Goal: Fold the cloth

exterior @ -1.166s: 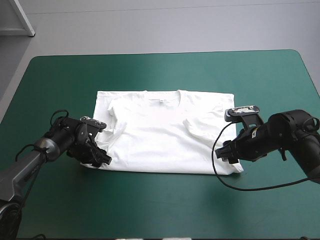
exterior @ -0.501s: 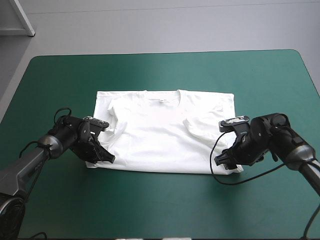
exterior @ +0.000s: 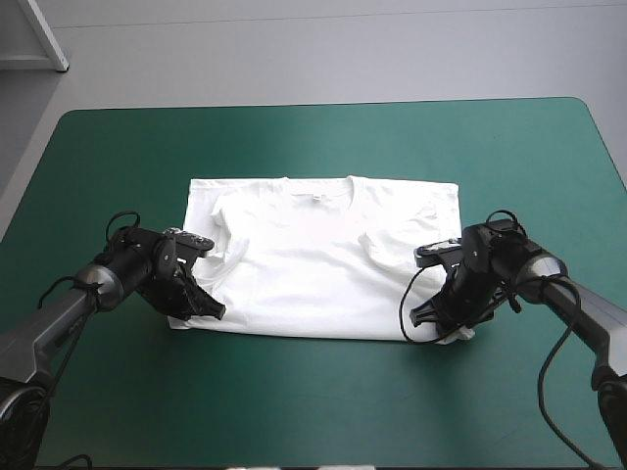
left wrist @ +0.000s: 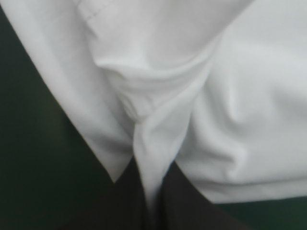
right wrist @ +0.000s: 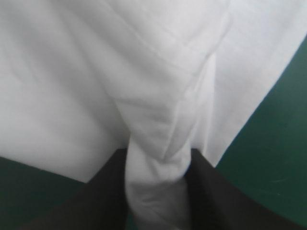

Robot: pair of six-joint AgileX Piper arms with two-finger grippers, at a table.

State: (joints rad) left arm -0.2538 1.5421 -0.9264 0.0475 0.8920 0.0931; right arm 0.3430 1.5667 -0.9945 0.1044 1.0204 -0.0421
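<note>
The white T-shirt (exterior: 313,259) lies spread flat in the middle of the teal-green cover, collar toward the far edge and sleeves folded in. My left gripper (exterior: 208,309) sits low at its near left corner. In the left wrist view the black fingers (left wrist: 182,201) meet on a thin pinched ridge of the T-shirt (left wrist: 230,96). My right gripper (exterior: 427,315) is at the near right corner. In the right wrist view a thick bunch of the T-shirt (right wrist: 96,72) fills the right gripper (right wrist: 158,177), with a finger pressed against each side of it.
Bare teal-green cover (exterior: 313,401) runs all around the shirt, widest along the near edge and at the far corners. A loop of black cable hangs by the right wrist next to the shirt's near right corner.
The right arm has come down onto the near right corner, and its fingers have drawn in around the cloth. The left gripper shut on its corner earlier and has stayed put.
</note>
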